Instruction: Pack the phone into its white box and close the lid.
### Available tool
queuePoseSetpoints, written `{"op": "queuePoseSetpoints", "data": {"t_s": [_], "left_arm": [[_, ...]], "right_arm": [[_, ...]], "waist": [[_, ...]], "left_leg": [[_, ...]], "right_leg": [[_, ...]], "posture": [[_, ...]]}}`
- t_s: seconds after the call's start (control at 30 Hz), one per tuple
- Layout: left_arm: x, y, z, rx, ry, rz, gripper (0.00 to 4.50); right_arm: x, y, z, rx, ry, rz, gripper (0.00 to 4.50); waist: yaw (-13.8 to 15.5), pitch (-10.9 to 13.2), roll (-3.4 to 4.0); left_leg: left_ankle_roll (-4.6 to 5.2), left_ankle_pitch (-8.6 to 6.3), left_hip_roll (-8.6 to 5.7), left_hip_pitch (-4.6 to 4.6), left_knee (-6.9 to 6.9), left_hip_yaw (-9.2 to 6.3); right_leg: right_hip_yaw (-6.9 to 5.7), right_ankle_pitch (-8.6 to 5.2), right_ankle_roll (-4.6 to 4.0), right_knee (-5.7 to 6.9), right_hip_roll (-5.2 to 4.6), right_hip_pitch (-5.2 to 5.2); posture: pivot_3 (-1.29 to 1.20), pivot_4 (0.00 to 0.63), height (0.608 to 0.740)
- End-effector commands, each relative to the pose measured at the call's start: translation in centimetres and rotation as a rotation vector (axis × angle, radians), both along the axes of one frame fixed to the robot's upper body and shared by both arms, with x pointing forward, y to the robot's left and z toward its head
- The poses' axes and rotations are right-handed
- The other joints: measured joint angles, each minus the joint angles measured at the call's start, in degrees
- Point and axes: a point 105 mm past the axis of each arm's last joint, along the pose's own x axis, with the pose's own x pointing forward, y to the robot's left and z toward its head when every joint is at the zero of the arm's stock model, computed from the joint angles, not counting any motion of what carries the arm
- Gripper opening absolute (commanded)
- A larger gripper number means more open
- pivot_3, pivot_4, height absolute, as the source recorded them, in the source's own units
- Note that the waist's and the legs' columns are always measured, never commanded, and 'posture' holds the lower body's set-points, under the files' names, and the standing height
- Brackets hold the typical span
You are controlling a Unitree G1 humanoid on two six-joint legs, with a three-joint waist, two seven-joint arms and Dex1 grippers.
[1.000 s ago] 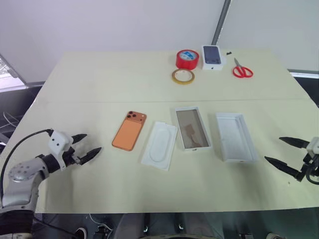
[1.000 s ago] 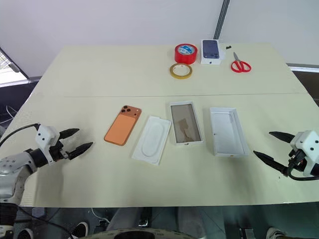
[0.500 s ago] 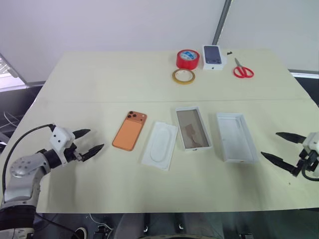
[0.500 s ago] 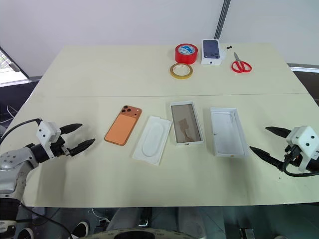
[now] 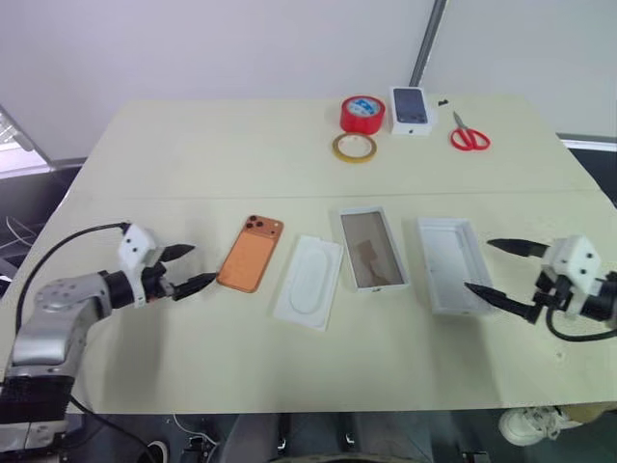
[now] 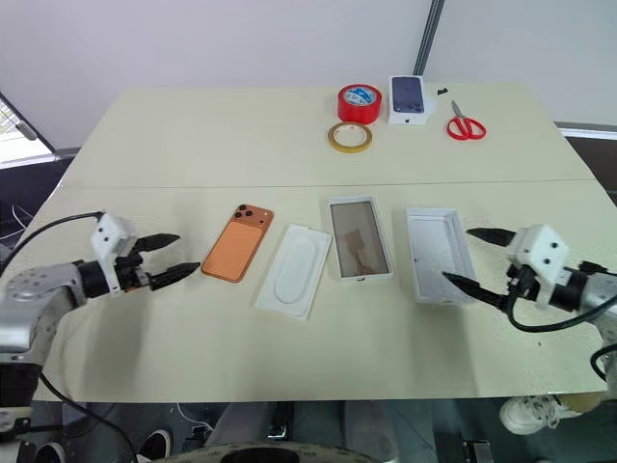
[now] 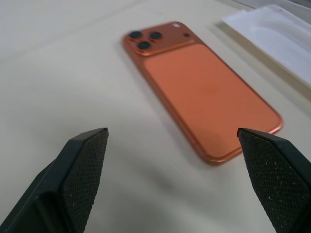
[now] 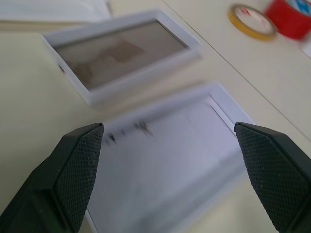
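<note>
Near bench [image 5: 289, 357] edge bare; left pincer [image 5: 189, 269] spread wide, empty, just beside the phone [image 5: 250, 253]; right pincer [image 5: 499, 270] spread wide, empty, at the lid [image 5: 453, 264], open side up; the white box [image 5: 371, 249] between insert [image 5: 308, 281] and lid, tan floor bare; far edge: tapes, scissors

Pale cream table [image 5: 193, 154]. Near row, left to right: orange phone [image 5: 251, 253], white insert [image 5: 309, 282], white box [image 5: 372, 249], lid [image 5: 455, 264]. Far edge: red tape roll [image 5: 362, 114], yellow tape ring [image 5: 354, 147], small phone-printed box [image 5: 411, 110], red scissors [image 5: 469, 134], perhaps a tiny dark screw [image 5: 442, 102].
</note>
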Motion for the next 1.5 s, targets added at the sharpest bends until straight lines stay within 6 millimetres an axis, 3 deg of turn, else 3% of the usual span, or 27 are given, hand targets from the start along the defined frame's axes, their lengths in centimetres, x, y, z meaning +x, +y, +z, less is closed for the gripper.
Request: {"op": "queuePoseSetpoints", "data": {"t_s": [0.03, 0.2, 0.33, 0.7, 0.9, 1.03, 1.13, 1.37, 1.5], "left_arm": [[-0.3, -2.9, 1.0, -0.073, 0.070, -0.092, 4.46], [-2.2, -6.4, 1.2, -0.219, 0.316, -0.203, 4.46], [-4.0, -7.6, 1.8, -0.310, 0.448, -0.264, 4.46], [-2.9, -10.5, -0.3, -0.469, 0.569, -0.190, 4.46], [-3.9, -11.3, -2.8, -0.360, 0.664, -0.198, 4.46], [-4.3, -11.8, -3.0, -0.392, 0.697, -0.202, 4.46], [-4.7, -12.0, -3.4, -0.368, 0.708, -0.210, 3.60], [-4.5, -12.3, -3.5, -0.405, 0.758, -0.195, 0.05], [-4.0, -12.0, -3.4, -0.449, 0.798, -0.151, 0.02]], "right_arm": [[0.2, 3.0, 0.8, 0.029, -0.038, 0.103, 4.50], [0.8, 5.0, 0.9, 0.054, -0.040, 0.148, 4.50], [0.8, 5.2, 0.7, 0.059, -0.037, 0.148, 4.50], [0.9, 5.6, 0.4, 0.062, -0.050, 0.140, 4.50], [1.0, 5.7, 0.4, 0.057, -0.063, 0.132, 4.50], [1.0, 5.9, 0.3, 0.057, -0.067, 0.130, 4.50], [1.1, 5.8, 0.4, 0.059, -0.073, 0.124, 4.50], [1.3, 6.0, 0.5, 0.059, -0.086, 0.122, 4.50], [1.4, 6.1, 0.7, 0.056, -0.092, 0.122, 4.50]], "waist": [[0.0, 0.0, 0.00], [0.0, 0.0, -0.01], [0.0, 0.0, -0.01], [0.1, 0.0, -0.03], [0.1, 0.0, 0.03], [0.1, 0.0, 0.04], [0.2, 0.0, 0.05], [0.2, -0.1, 0.10], [0.2, -0.1, 0.15]], "left_leg": [[0.00, 0.00, 0.00, 0.00, 0.00, 0.00], [0.00, 0.00, 0.00, -0.02, 0.03, -0.01], [0.00, 0.00, 0.00, -0.02, 0.03, -0.01], [-0.01, 0.01, -0.02, -0.01, 0.10, -0.02], [-0.02, 0.01, -0.03, 0.01, 0.12, -0.02], [-0.02, 0.01, -0.03, 0.02, 0.12, -0.02], [-0.02, 0.01, -0.04, 0.02, 0.13, -0.02], [-0.02, 0.01, -0.04, 0.02, 0.12, -0.03], [-0.02, 0.01, -0.04, 0.04, 0.14, -0.02]], "right_leg": [[0.00, 0.00, 0.00, 0.01, 0.00, 0.00], [-0.01, 0.01, 0.01, 0.02, 0.00, -0.01], [-0.01, 0.01, 0.01, 0.03, 0.00, -0.01], [-0.02, 0.01, 0.02, 0.14, 0.01, -0.03], [-0.01, 0.01, 0.02, 0.17, 0.01, -0.01], [-0.01, 0.01, 0.02, 0.15, 0.01, 0.02], [-0.01, 0.01, 0.01, 0.14, 0.01, 0.03], [-0.01, 0.01, 0.01, 0.15, 0.01, 0.01], [-0.01, 0.01, 0.01, 0.15, 0.01, 0.04]], "posture": [[0.00, 0.150, 0.740], [0.00, 0.150, 0.740], [0.00, 0.150, 0.740], [0.00, 0.150, 0.740], [0.00, 0.150, 0.740], [0.00, 0.150, 0.740], [0.00, 0.150, 0.740], [0.00, 0.150, 0.740], [0.00, 0.150, 0.740]]}}
